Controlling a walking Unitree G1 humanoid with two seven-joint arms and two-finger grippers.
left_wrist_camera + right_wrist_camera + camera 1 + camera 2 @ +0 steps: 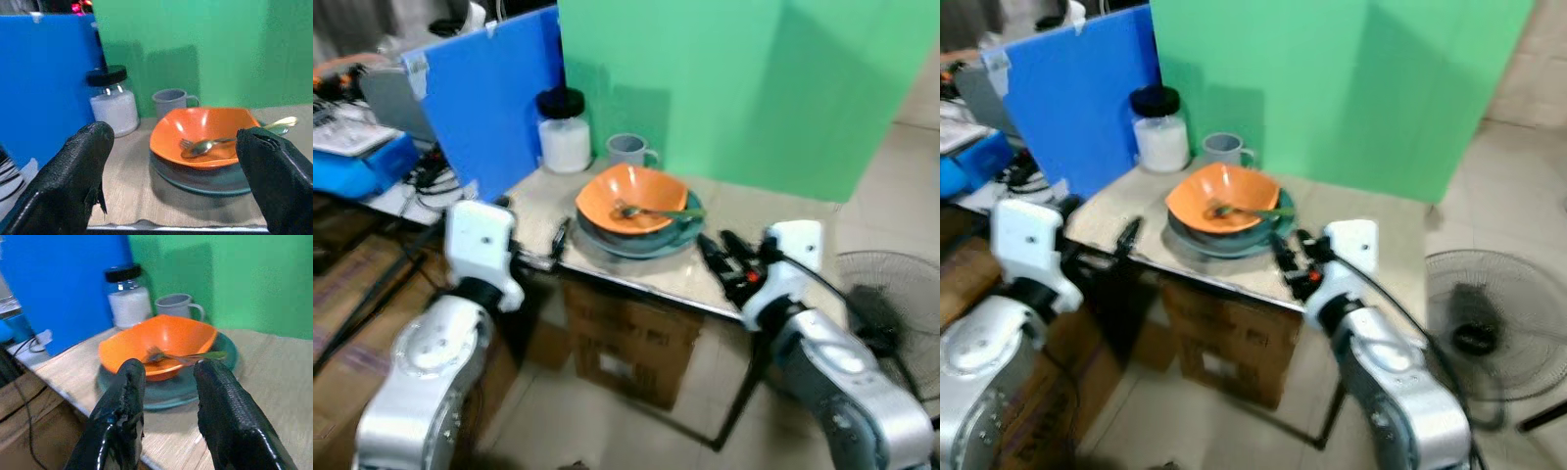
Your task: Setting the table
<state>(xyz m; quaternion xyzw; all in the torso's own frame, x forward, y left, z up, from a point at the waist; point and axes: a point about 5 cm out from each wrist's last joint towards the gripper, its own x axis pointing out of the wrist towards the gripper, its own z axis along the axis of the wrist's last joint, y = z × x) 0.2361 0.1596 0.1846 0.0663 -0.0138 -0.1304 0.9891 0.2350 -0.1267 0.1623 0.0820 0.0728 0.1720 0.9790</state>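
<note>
My right claw, empty and part open, sits just beside the plate stacked under the bowl; my left claw, wide open, waits across it, spoon handle pointing rightward.

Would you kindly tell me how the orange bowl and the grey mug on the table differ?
The orange plastic-looking bowl is wide, shallow and squarish; the grey mug is narrow, tall and round with a side handle. The bowl sits on a teal plate and holds cutlery; the mug stands directly on the table, its contents hidden. Both are upright.
</note>
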